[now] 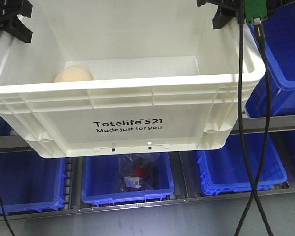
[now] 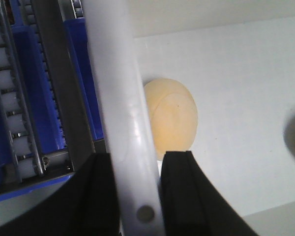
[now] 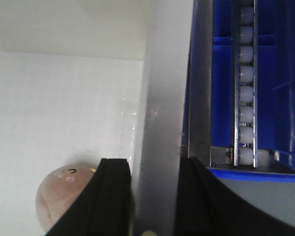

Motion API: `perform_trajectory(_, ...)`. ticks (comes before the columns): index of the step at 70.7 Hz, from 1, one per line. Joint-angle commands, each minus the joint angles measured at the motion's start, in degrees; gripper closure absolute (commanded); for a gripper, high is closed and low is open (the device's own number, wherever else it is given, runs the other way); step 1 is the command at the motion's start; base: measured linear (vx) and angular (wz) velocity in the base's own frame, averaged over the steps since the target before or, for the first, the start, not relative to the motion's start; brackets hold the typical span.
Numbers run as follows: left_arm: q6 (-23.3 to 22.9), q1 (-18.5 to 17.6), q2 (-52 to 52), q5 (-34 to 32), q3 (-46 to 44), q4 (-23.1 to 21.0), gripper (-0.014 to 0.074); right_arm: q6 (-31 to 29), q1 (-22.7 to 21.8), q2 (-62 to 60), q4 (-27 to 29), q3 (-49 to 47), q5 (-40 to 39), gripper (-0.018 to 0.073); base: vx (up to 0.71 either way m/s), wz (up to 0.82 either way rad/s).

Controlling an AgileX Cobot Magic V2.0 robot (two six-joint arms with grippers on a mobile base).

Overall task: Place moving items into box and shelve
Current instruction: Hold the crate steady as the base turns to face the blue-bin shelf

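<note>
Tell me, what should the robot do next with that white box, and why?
Probably carry the box forward toward the shelf rollers. Both tools, left and right, are clamped on its side rims, it hangs above the blue bins, and the cream bun and pink bun already lie inside.

right gripper (image 3: 152, 196) fingers (image 3: 113, 196) clamp the box (image 3: 160, 123) wall beside a pinkish-brown bun (image 3: 61, 196).

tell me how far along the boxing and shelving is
Loading looks done: the cream bun and the pinkish bun both lie inside the white crate. In hand: the left gripper and right gripper each clamp a crate wall, holding it up before the blue bins. Left: setting it on the shelf.
</note>
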Motion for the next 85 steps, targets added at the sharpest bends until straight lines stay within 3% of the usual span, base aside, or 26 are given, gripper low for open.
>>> perform_trajectory(1, 1.0, -2.2, -3.2, -5.1, -2.5, -16.1, 0.0596, -0.2, 1.8, -3.3, 12.6, -2.6, -0.5, 0.0564, 0.08, 0.18)
perform_trajectory(85, 1.0, -2.2, -3.2, -5.1, -2.5, -16.2, 0.0596, -0.2, 1.8, -3.3, 12.6, -2.6, -0.5, 0.0564, 0.01, 0.02)
